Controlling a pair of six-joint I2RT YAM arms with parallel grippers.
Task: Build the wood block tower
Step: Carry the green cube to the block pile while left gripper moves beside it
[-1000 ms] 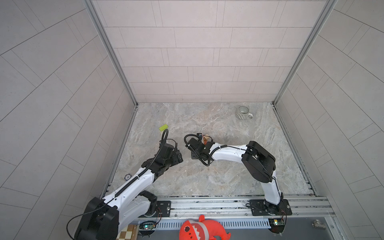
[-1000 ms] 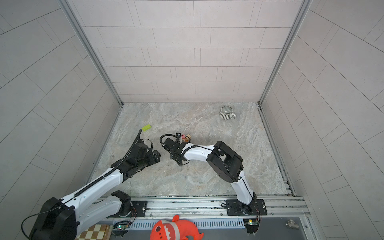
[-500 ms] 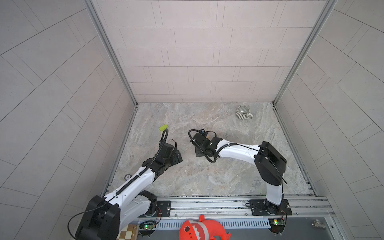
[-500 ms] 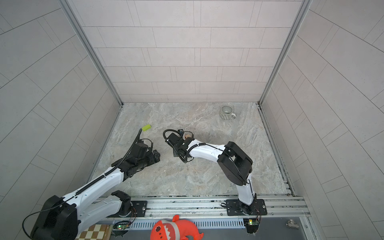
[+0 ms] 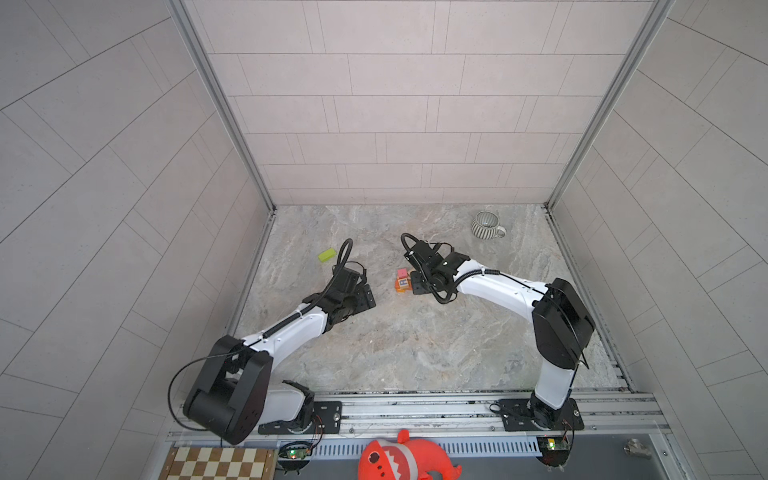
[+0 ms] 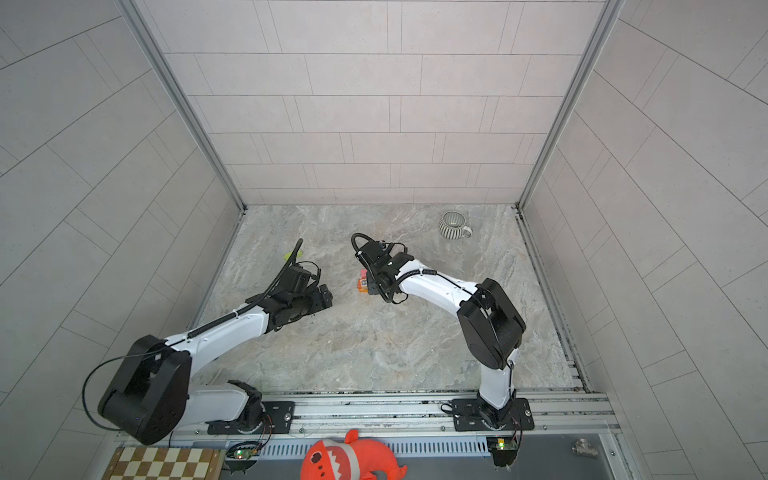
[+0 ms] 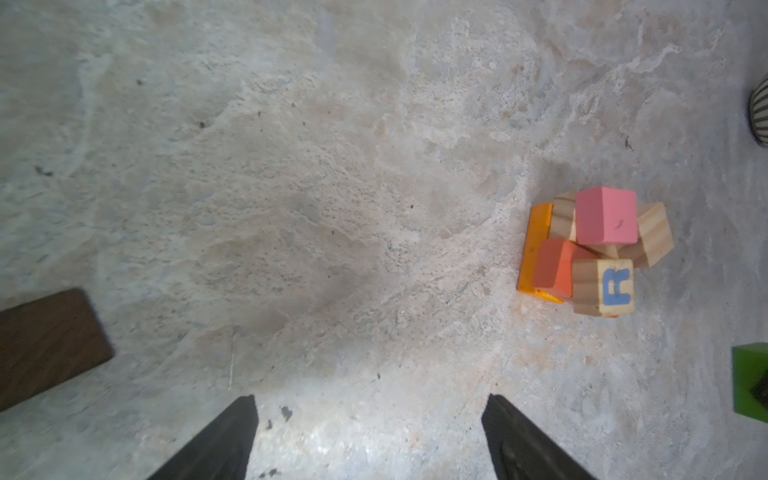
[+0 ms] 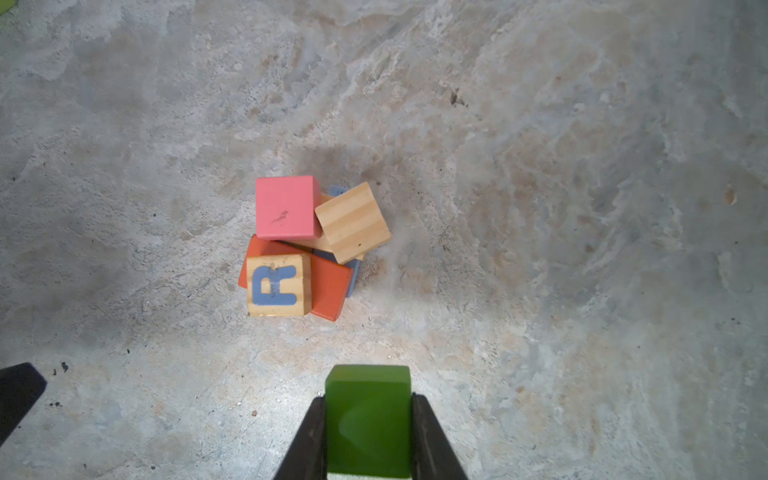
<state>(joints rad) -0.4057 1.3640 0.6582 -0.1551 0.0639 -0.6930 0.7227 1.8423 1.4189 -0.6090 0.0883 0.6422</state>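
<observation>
The wood block tower is a jumbled low pile (image 5: 402, 282) (image 6: 363, 283) at mid floor. A pink cube (image 8: 284, 212) and a tan cube (image 8: 353, 222) lie on top. A cube lettered R (image 8: 278, 284) rests on an orange block (image 8: 330, 286). My right gripper (image 8: 369, 401) is shut on a green block (image 8: 368, 419), just right of the pile in both top views (image 5: 419, 284). My left gripper (image 7: 370, 405) hangs open over bare floor, left of the pile (image 5: 368, 297). A dark brown block (image 7: 45, 345) lies near it. A lime block (image 5: 327, 254) lies far left.
A grey-and-white striped mug (image 5: 486, 225) (image 6: 454, 225) stands at the back right. Side walls close in the marble floor (image 5: 415, 353). In front run the base rail (image 5: 415, 409), a red shark plush (image 5: 405, 459) and a checkerboard (image 5: 220, 463).
My right arm has swung to the right and its gripper has drawn back off the pile, so the blocks now show. The left arm has moved right and toward the back.
</observation>
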